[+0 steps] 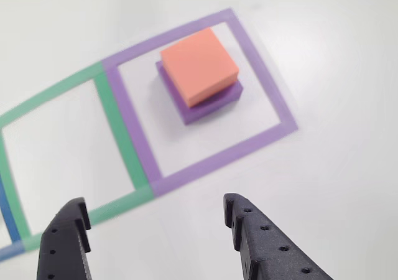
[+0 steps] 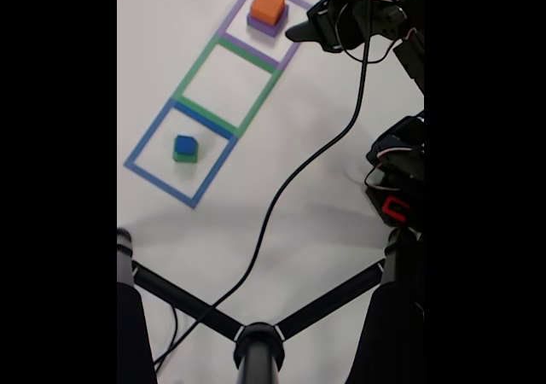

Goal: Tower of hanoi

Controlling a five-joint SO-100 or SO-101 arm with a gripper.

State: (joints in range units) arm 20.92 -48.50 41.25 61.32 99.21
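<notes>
The salmon-orange block (image 1: pixel 199 65) sits on the purple block (image 1: pixel 211 102) inside the purple tape square (image 1: pixel 273 106); the fixed view has this stack (image 2: pixel 268 8) at the top. The blue cube (image 2: pixel 185 143) rests on the green block (image 2: pixel 184 156) inside the blue tape square (image 2: pixel 153 175). My gripper (image 1: pixel 154 200) is open, its two black fingers spread wide with nothing between them. It hovers short of the orange-and-purple stack, outside the purple square. In the fixed view the gripper (image 2: pixel 299 32) points at that stack from the right.
The green tape square (image 2: pixel 226 81) lies between the other two with no block in it. A black cable (image 2: pixel 290 179) crosses the white table. A black stand with three legs (image 2: pixel 256 337) fills the bottom of the fixed view. The arm's base (image 2: pixel 397 188) is at the right.
</notes>
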